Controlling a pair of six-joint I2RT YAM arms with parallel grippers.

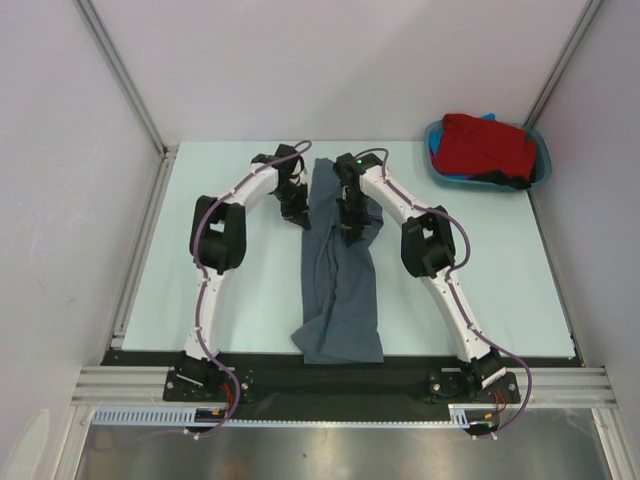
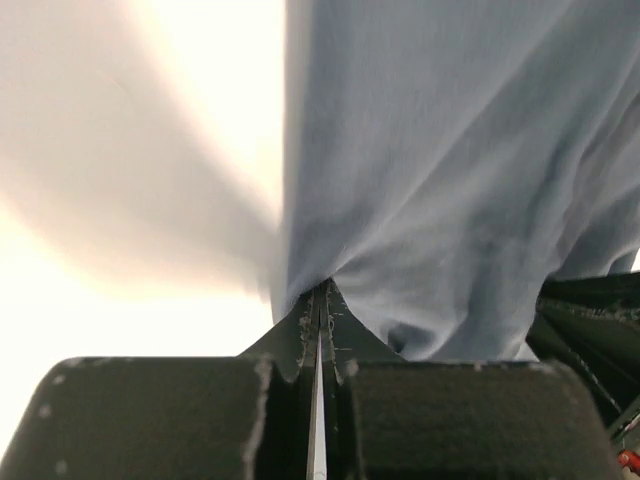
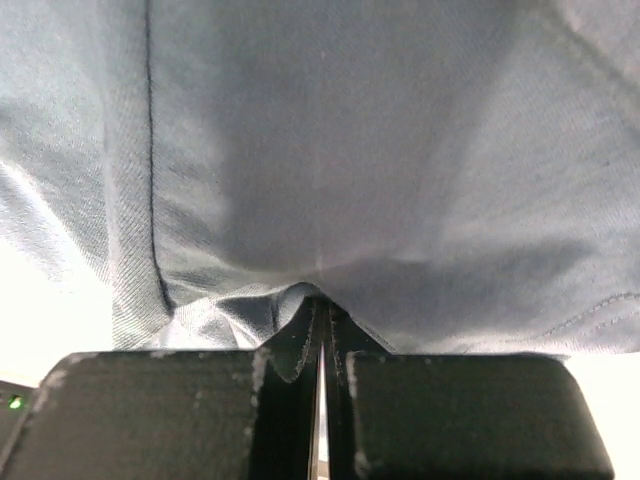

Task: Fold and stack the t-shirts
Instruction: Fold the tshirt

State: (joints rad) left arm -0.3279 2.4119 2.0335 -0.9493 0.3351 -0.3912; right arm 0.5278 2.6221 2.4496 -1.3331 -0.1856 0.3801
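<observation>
Grip: left gripper (image 1: pixel 296 208) pinched shut on grey t-shirt (image 1: pixel 340 295), lying well left of the tub (image 1: pixel 542 162); right gripper (image 1: pixel 350 228) likewise pinching its cloth. The red t-shirt (image 1: pixel 487 148) sits inside the tub. Risk: shallow edge pinches may slip under uneven pull, skewing the fold.

A pale green flat worktop (image 1: pixel 500 260) fills the middle of a small booth. Plain white walls (image 1: pixel 350 60) stand behind it and on both sides. Thin silver metal posts (image 1: pixel 120 72) run up the two back corners. A black strip (image 1: pixel 330 385) lies along the near edge, with a shiny grey metal sheet (image 1: pixel 330 452) in front. The light is soft and bright.
</observation>
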